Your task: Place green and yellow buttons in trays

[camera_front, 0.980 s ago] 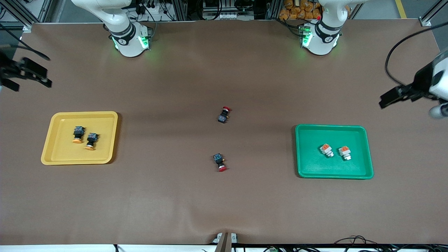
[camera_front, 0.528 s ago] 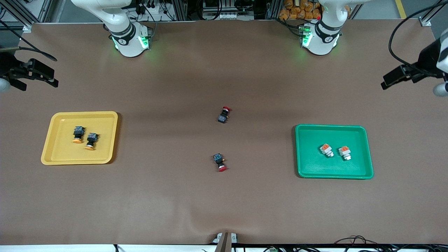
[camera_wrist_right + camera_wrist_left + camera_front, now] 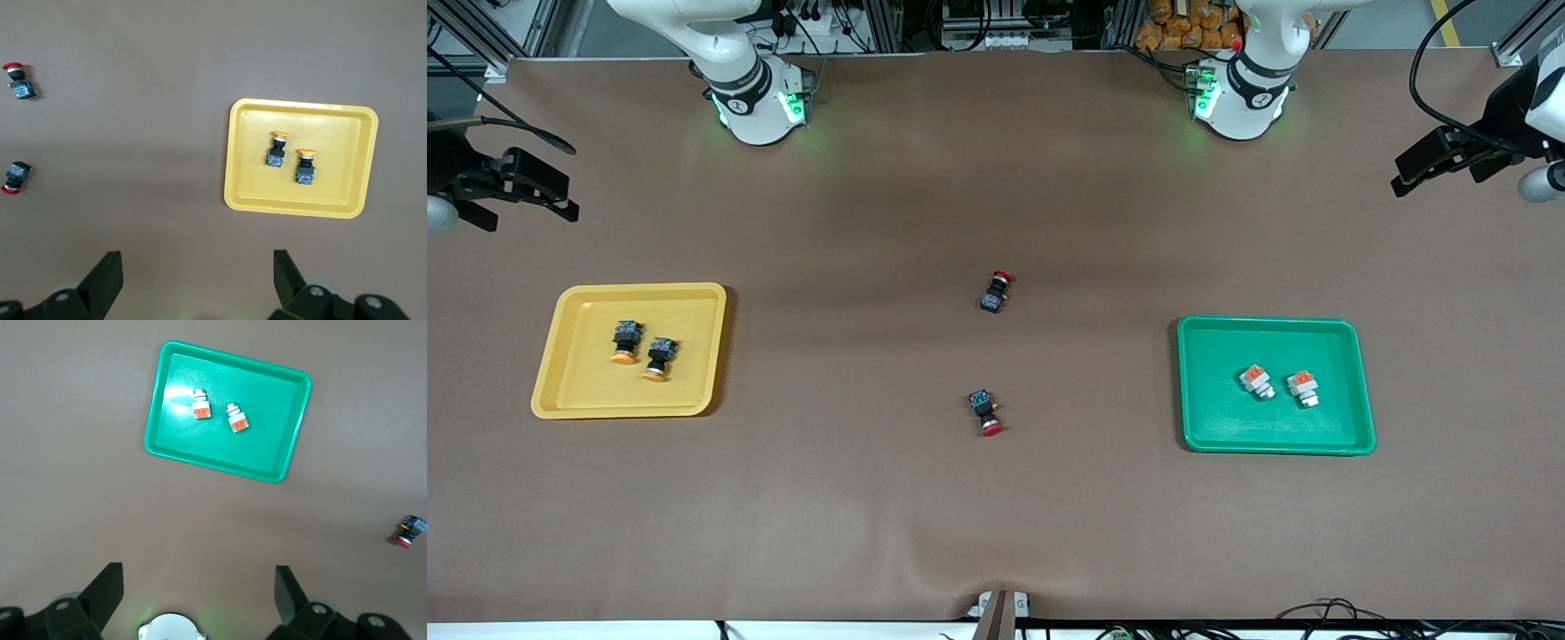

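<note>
The yellow tray (image 3: pixel 694 356) lies toward the right arm's end of the table and holds two yellow-capped buttons (image 3: pixel 625 341) (image 3: pixel 658 357). The green tray (image 3: pixel 1214 391) lies toward the left arm's end and holds two green-capped white buttons (image 3: pixel 1256 381) (image 3: pixel 1303 388). My right gripper (image 3: pixel 567 200) is open and empty, high over bare table at its end. My left gripper (image 3: pixel 1398 178) is open and empty, high over bare table at its end. The left wrist view shows its gripper (image 3: pixel 198 587) and the green tray (image 3: pixel 267 447). The right wrist view shows its gripper (image 3: pixel 198 267) and the yellow tray (image 3: pixel 333 133).
Two black switches with red caps lie on the brown table mat midway between the trays, one (image 3: pixel 996 292) farther from the front camera than the other (image 3: pixel 985 412). The arm bases stand along the table's edge farthest from the front camera.
My left gripper has drawn away from the green tray toward the bases' edge of the table. My right gripper has shifted slightly. The buttons and trays have not moved.
</note>
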